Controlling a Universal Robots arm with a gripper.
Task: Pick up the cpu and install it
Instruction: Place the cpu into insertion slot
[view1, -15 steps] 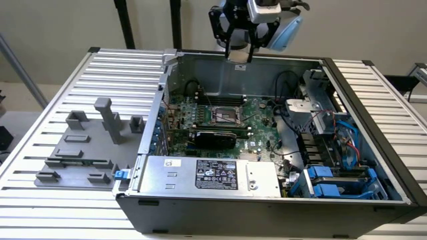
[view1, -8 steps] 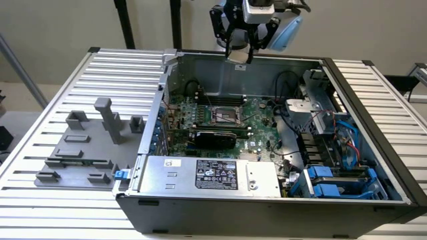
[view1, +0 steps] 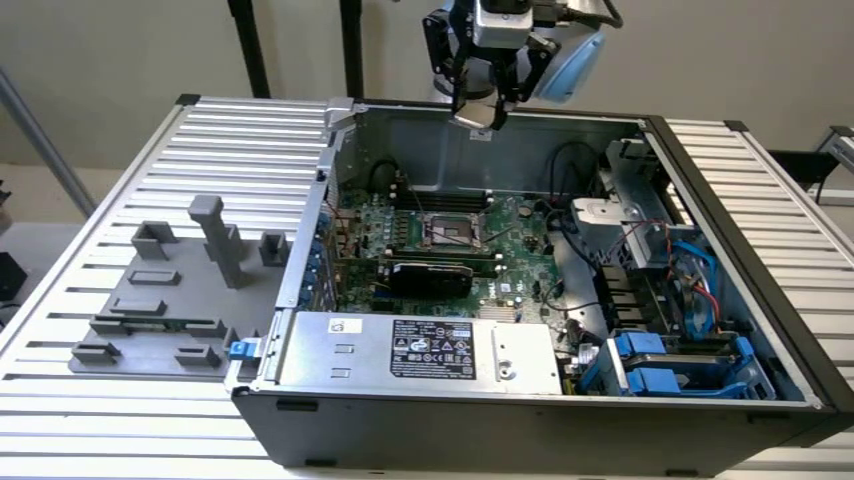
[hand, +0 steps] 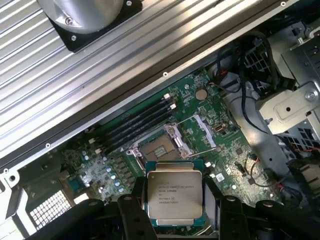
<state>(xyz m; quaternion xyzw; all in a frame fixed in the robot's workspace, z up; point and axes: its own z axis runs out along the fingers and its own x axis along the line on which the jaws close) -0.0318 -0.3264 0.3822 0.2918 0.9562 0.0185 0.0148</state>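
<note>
The cpu (hand: 174, 196), a flat square chip with a pale silver top plate and printed text, sits between my gripper's dark fingers (hand: 134, 212), which are shut on its two opposite edges. In the exterior view my gripper (view1: 481, 108) hangs high above the open computer case, over its far wall, with the pale cpu (view1: 477, 121) at its tips. The dark square socket (view1: 447, 232) with its metal frame lies open on the green motherboard (view1: 514, 285), well below the gripper. In the wrist view the socket (hand: 160, 148) lies just beyond the held chip.
The open case (view1: 747, 300) lies on a ribbed metal table (view1: 80, 420). A power supply (view1: 414, 350) fills its near side, with blue drive bays (view1: 667, 372) and cables at the exterior view's right. A grey tray with upright blocks (view1: 174, 290) stands at the left.
</note>
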